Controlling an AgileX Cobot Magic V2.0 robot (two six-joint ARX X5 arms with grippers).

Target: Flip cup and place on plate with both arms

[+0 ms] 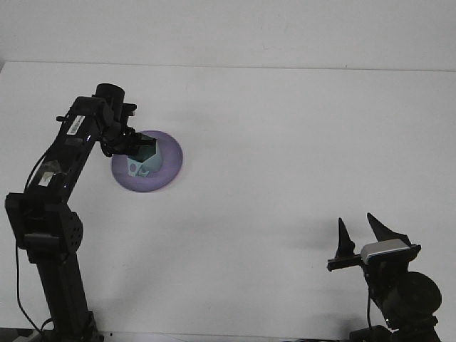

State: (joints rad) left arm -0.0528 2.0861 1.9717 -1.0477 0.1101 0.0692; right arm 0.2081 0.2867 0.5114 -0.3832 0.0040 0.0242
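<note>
A round purple plate [168, 165] lies on the white table at the left. A pale green translucent cup [138, 168] rests near the plate's middle, open end up as far as I can tell. My left gripper [145, 149] sits right on top of the cup, its dark fingers closed around the upper part and hiding it. At the bottom right my right gripper [358, 229] is well away from the plate, pointing up, open and holding nothing.
The left arm [64, 157] rises from its base at the lower left and leans over the plate's left side. The white table [285, 142] ends at a back edge near the top of the view.
</note>
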